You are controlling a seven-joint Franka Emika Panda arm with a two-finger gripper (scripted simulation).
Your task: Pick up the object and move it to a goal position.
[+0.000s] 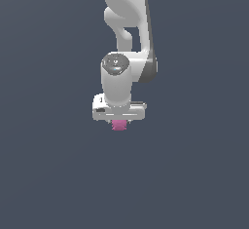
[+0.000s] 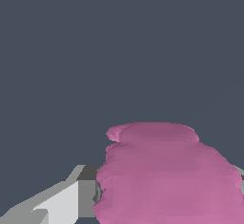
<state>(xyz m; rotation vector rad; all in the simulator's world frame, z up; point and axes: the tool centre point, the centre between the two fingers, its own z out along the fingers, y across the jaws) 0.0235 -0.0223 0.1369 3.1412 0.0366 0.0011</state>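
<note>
The pink object [image 1: 119, 124] is small and matte, and pokes out just below the white gripper [image 1: 119, 122] in the middle of the exterior view. In the wrist view it [image 2: 162, 175] looks rounded and ridged rather than sharp-edged, and it fills the space between the fingers. One grey-white finger [image 2: 66, 201] touches one side of it, and a sliver of the other finger [image 2: 240, 175] shows on the opposite side. The gripper [image 2: 164, 194] is shut on the object. The fingers are hidden by the hand in the exterior view. I cannot tell how high the object is above the floor.
A plain dark grey-blue surface [image 1: 48, 174] lies all around. The white arm [image 1: 126, 23] rises toward the top of the exterior view. No other objects and no goal marker show.
</note>
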